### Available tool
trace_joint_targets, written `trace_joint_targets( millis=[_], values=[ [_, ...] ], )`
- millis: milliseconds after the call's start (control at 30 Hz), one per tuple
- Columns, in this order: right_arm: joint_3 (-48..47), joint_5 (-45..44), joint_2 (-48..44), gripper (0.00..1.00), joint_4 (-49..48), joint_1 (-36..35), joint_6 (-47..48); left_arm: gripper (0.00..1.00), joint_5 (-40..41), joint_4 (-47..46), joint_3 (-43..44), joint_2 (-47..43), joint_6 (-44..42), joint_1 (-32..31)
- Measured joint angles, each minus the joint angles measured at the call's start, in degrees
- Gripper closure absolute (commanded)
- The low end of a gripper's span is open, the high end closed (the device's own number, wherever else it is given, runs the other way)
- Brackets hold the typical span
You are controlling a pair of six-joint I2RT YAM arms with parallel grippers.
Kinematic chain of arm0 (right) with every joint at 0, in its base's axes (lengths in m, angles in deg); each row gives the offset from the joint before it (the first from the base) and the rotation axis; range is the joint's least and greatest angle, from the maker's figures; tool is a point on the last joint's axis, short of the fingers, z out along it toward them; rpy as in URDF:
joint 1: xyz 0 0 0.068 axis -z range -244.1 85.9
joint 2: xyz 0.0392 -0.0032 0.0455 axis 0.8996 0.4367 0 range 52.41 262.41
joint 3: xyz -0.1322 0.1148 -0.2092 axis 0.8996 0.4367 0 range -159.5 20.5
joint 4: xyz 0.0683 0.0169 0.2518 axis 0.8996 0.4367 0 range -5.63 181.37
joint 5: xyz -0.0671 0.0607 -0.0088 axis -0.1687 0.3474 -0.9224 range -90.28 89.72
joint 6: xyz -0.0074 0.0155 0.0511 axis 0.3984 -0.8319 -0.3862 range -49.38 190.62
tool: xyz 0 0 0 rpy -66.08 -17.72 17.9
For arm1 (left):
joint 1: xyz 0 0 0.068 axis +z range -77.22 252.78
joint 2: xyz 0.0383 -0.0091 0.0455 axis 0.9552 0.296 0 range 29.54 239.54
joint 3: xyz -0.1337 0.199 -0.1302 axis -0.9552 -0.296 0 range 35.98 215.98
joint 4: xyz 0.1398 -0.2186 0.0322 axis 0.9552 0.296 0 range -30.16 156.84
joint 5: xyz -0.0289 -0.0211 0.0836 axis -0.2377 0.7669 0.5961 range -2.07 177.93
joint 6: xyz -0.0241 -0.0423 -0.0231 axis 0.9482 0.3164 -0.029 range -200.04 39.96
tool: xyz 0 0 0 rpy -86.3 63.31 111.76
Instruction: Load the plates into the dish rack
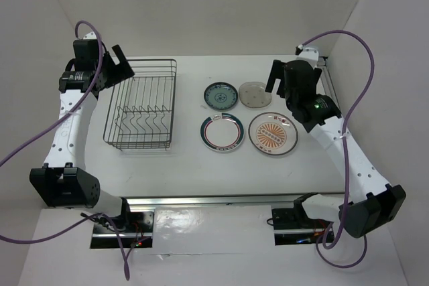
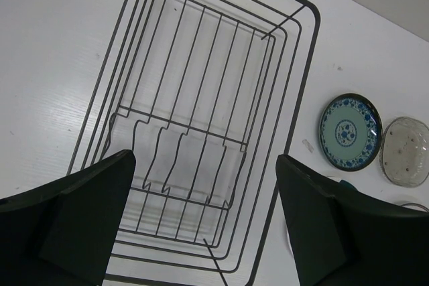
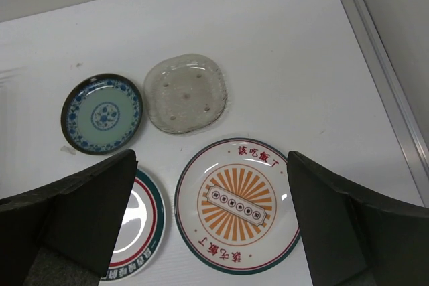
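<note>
The dark wire dish rack (image 1: 142,104) stands empty at the left; it also shows in the left wrist view (image 2: 201,118). Four plates lie flat to its right: teal-patterned (image 1: 220,95), pale grey (image 1: 255,94), white with green-red ring (image 1: 221,132), orange sunburst (image 1: 273,132). My left gripper (image 1: 119,65) is open and empty, high over the rack's far left corner. My right gripper (image 1: 280,78) is open and empty, above the plates. In the right wrist view the sunburst plate (image 3: 238,205) lies between the jaws, with the ringed plate (image 3: 137,229), the teal plate (image 3: 102,114) and the grey plate (image 3: 186,93) nearby.
A metal rail (image 1: 328,82) runs along the table's right edge. White walls close the back and both sides. The teal plate (image 2: 350,132) and grey plate (image 2: 405,151) show right of the rack in the left wrist view.
</note>
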Motion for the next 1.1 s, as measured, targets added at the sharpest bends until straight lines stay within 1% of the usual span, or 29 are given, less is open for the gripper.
trace_joint_targets(
  millis=[300,400,500,633,700,767,867,900,1100],
  values=[
    [0.1,-0.1,-0.4,0.00,-0.2,-0.2,0.0,0.00,-0.6,0.0,0.0,0.0,0.0,0.0],
    [0.3,1.8,0.3,0.00,-1.2,1.3,0.6,0.00,-1.0,0.0,0.0,0.0,0.0,0.0],
    [1.7,7.9,1.9,0.01,-5.1,6.1,1.5,0.00,-1.6,-0.1,0.0,0.0,0.0,0.0],
    [6.3,20.9,5.1,0.04,-12.9,15.7,2.6,0.00,-2.0,-0.3,0.0,0.2,0.0,0.0],
    [7.7,26.0,8.1,0.06,-16.3,19.3,2.6,0.00,-2.2,-0.5,0.0,0.6,0.0,0.0],
    [7.8,29.6,11.7,0.09,-19.4,21.2,2.6,0.00,-2.6,-0.7,-0.1,1.2,0.0,0.0],
    [6.4,33.9,19.9,0.16,-23.5,23.1,2.6,0.00,-3.8,-1.1,-0.4,2.1,0.0,0.0],
    [5.9,35.3,23.3,0.16,-25.0,23.5,2.5,0.00,-4.1,-1.2,-0.7,2.4,0.0,0.0],
    [3.7,37.9,36.6,0.17,-27.5,23.3,2.8,0.00,-6.4,-1.6,-1.3,3.3,-0.3,0.0]
  ],
)
